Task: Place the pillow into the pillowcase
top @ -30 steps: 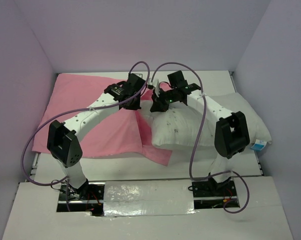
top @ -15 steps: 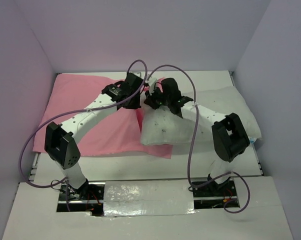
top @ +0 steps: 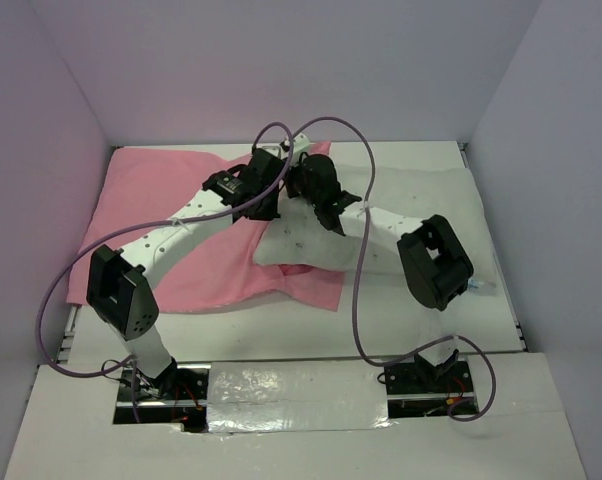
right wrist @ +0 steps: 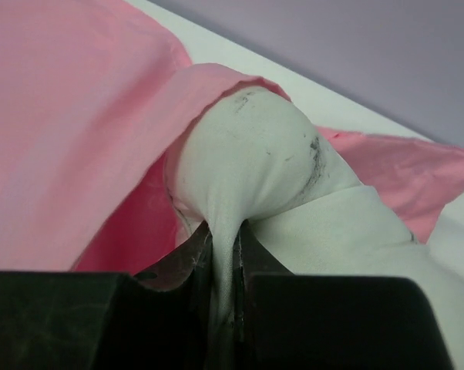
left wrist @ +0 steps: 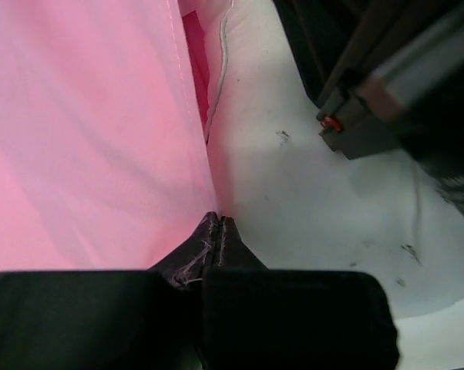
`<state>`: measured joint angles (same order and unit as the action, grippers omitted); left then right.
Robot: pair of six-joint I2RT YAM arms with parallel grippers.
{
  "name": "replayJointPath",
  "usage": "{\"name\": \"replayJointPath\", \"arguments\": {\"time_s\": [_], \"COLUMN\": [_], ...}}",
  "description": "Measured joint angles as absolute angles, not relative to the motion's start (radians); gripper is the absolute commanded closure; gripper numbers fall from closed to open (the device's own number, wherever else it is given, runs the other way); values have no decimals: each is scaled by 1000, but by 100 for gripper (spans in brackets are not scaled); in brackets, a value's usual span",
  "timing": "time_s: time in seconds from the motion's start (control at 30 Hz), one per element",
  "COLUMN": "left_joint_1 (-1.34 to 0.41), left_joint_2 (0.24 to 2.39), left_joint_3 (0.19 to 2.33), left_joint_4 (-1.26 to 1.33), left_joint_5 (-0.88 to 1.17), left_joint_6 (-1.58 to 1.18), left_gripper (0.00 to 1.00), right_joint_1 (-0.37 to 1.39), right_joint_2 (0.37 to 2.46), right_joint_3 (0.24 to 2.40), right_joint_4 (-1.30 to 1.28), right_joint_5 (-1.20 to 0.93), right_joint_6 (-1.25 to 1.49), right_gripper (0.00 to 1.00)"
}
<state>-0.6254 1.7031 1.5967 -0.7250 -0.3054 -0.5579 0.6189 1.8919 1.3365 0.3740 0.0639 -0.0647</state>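
The right gripper (right wrist: 223, 231), clenched on a corner of the plump white fabric pillow (right wrist: 255, 162), has dragged it leftward. Just ahead of its fingertips lies the mouth of the shiny pink satin pillowcase (right wrist: 70, 116), pinched by the left gripper (left wrist: 219, 220). Insertion looks under way.

Top camera is looking down from above and behind; both wrist cameras are staring close-up at pillow (left wrist: 309, 177) meeting pillowcase (left wrist: 85, 131)

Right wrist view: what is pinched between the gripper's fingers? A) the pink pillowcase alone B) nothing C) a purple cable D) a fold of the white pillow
D: white fabric of the pillow runs down into the right gripper, the pillowcase draped over its corner.
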Motion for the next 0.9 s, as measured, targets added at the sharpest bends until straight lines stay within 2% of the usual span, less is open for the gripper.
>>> {"name": "replayJointPath", "arguments": {"time_s": [0.17,0.3,0.53,0.9], "left_joint_1": [-622,-590,-508,-518], "left_joint_2": [1703,1703,1704,1695], "left_joint_3": [1597,1605,1637,1649], "left_joint_4": [-742,-773,-784,-762], "left_joint_5": [-337,-352,-381,-369], "left_joint_6": [-580,-629,-673,-686], "left_gripper": [100,100,100,100], "right_joint_1": [619,614,527,518], "right_joint_2": [1917,1851,1768,1766], "right_joint_3": [1309,1180,1116,1206], "right_joint_4": [400,444,413,111], "right_joint_5": [38,-1,-319,-585], "right_joint_6": [-67,-101,-153,-407], "right_gripper": [100,100,100,100]}}
